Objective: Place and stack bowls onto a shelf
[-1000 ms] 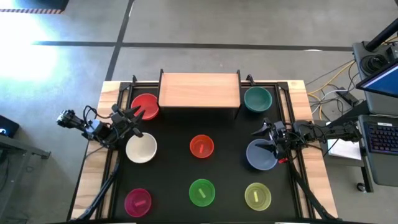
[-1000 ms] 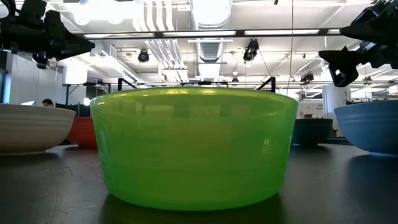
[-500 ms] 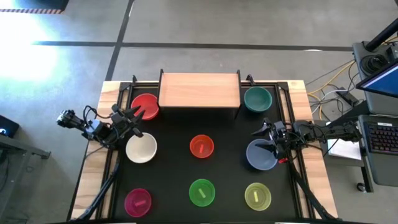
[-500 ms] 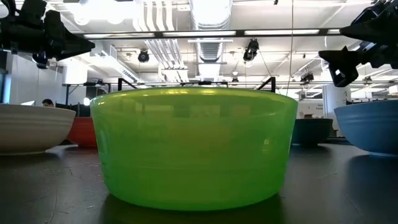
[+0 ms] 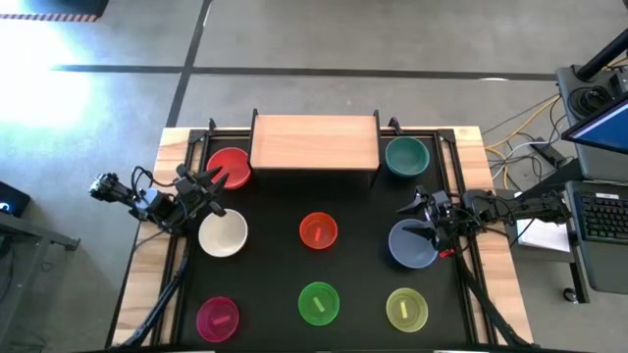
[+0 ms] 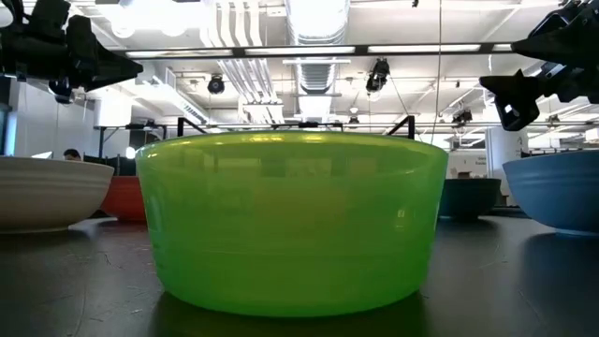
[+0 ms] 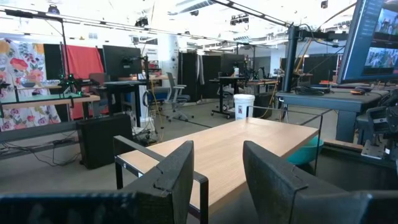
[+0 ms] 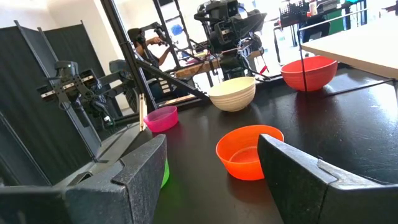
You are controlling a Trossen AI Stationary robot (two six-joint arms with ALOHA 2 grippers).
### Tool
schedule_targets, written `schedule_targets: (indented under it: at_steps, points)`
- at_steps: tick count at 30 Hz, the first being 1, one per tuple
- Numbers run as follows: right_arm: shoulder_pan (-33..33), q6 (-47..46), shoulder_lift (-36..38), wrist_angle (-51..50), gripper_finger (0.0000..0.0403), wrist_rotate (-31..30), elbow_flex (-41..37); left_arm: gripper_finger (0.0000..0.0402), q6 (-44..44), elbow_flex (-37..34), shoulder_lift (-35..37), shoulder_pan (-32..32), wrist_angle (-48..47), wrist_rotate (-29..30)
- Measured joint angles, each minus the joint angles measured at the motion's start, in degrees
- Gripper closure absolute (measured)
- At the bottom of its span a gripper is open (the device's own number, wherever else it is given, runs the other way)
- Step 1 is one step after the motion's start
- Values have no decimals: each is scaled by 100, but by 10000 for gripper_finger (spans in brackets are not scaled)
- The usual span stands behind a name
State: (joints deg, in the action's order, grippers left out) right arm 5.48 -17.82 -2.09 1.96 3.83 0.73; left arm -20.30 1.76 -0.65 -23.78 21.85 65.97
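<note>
Judging by how things lie, the job has not properly begun: the shelf (image 5: 315,141) at the far edge of the bench (image 5: 147,270) carries nothing, and all eight bowls sit singly on the black mat (image 5: 270,265), none stacked.

The red bowl (image 5: 228,166) stands just beside the shelf's left end and the teal bowl (image 5: 406,156) just beside its right end. In the middle row lie the white bowl (image 5: 223,234), the orange-red bowl (image 5: 318,231) and the blue-grey bowl (image 5: 411,245). Nearest the front edge are the magenta bowl (image 5: 218,318), the green bowl (image 5: 318,302) and the yellow-green bowl (image 5: 406,309).

The left pincer (image 5: 212,185) hovers between the red and white bowls, its fingers spread and grasping nothing; its wrist view shows the gap between them aimed at the bare shelf top. The right pincer (image 5: 419,203) hangs over the far rim of the blue-grey bowl, likewise released and empty, with the orange-red bowl visible between its fingers in its own wrist view.

Everything is left to do: each bowl must be picked up, carried to the shelf and nested into stacks, likely two piles side by side.
</note>
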Motion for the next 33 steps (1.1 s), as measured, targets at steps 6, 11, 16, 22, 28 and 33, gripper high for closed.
schedule_targets:
  at_steps: [6, 11, 16, 22, 28, 33]
  points:
    - [1, 0, 0, 1, 161, 0, 0, 280, 0, -2, 1, 1, -1, 0]
    - [1, 0, 2, -1, 161, 1, 0, 280, 1, -2, 1, 1, 0, -1]
    - [0, 0, 0, 0, 161, -1, 0, 280, -1, -1, 0, 0, -1, 0]
    - [-1, 0, 0, -1, 161, -1, 0, 280, 1, -1, 1, 1, -1, 1]
    - [1, 236, 2, 4, 161, -70, 0, 280, 1, -2, 1, -1, -2, -1]
    - [0, 238, 0, 1, 161, -85, 0, 280, -1, 0, 1, 0, -2, 0]
